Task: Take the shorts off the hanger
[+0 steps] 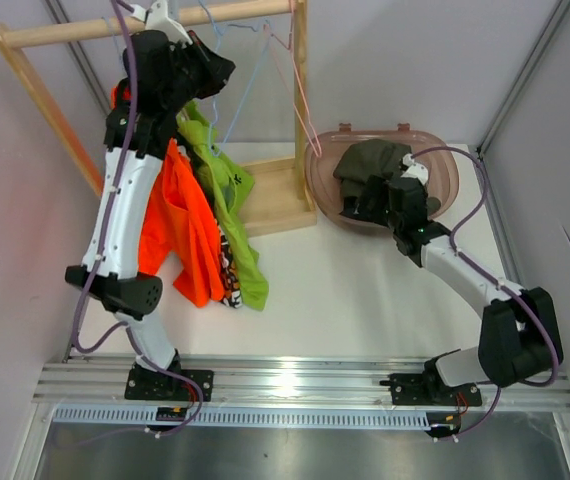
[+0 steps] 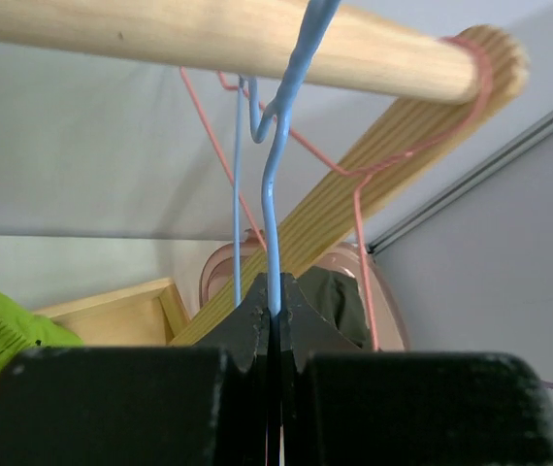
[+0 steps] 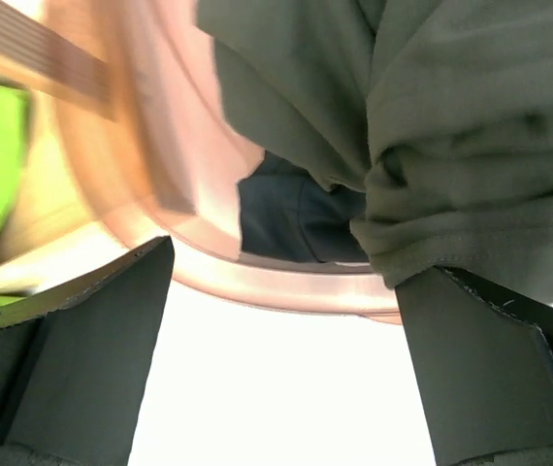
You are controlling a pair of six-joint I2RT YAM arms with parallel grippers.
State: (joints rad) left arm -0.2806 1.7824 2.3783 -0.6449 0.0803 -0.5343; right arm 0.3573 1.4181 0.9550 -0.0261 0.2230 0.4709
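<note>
My left gripper (image 1: 220, 68) is raised to the wooden rod (image 1: 85, 33) and is shut on the wire of a blue hanger (image 2: 271, 194), as the left wrist view (image 2: 275, 306) shows. A pink hanger (image 2: 359, 204) hangs beside it. Bright orange shorts (image 1: 180, 220), lime green shorts (image 1: 230, 195) and camouflage shorts (image 1: 230, 278) hang low under my left arm. Dark olive shorts (image 1: 370, 160) lie in the pink bin (image 1: 445, 165) over navy-black shorts (image 3: 286, 218). My right gripper (image 1: 360, 208) is open and empty at the bin's near rim (image 3: 257, 282), one finger touching the olive shorts (image 3: 451, 126).
The wooden rack has an upright post (image 1: 300, 90) and a base board (image 1: 275, 195) between the hanging shorts and the bin. Grey walls close in left, right and behind. The aluminium rail (image 1: 295, 380) runs along the near edge.
</note>
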